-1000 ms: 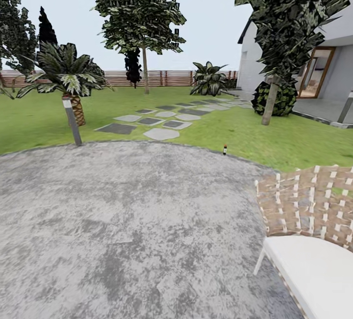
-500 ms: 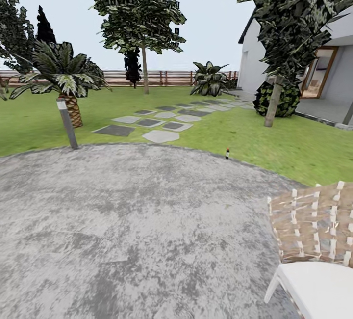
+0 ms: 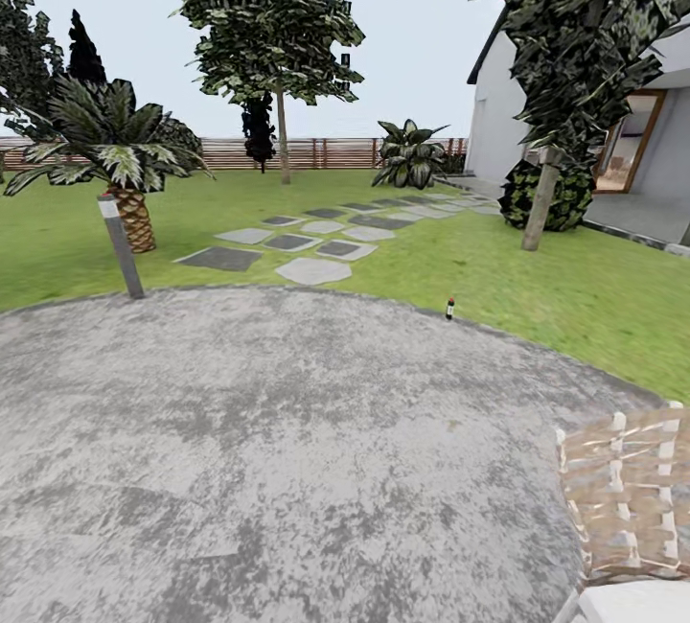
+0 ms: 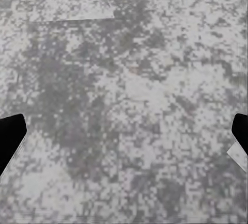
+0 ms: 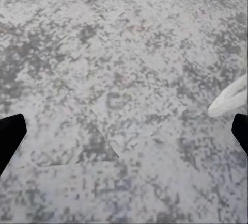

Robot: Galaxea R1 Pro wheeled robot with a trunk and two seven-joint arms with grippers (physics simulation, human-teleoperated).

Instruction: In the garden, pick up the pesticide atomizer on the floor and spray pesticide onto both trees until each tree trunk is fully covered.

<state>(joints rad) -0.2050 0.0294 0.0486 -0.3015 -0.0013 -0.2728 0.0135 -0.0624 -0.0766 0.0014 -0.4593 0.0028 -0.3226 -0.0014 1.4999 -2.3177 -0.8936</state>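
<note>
The pesticide atomizer (image 3: 449,308) is a tiny dark bottle with a red top, upright on the grass floor (image 3: 575,302) just past the rim of the stone patio. One tree (image 3: 540,211) with a bare grey-brown trunk rises on the lawn at the right, near the house. A second tree (image 3: 283,139) stands far back by the wooden fence (image 3: 326,152). My left gripper (image 4: 124,141) is open over grey stone, its black fingertips (image 4: 10,136) far apart. My right gripper (image 5: 124,136) is open too, above the same paving.
The mottled grey patio (image 3: 268,450) spreads out ahead. A woven chair (image 3: 623,508) sits at the lower right; a pale curved piece (image 5: 230,100) lies near my right gripper. A bollard lamp (image 3: 121,244), a palm (image 3: 125,173) and stepping stones (image 3: 307,244) lie to the left and ahead.
The whole picture has shifted: the camera moved forward, so the chair slid toward the lower right corner and the atomizer sits slightly lower in view. Nothing in the garden itself has moved.
</note>
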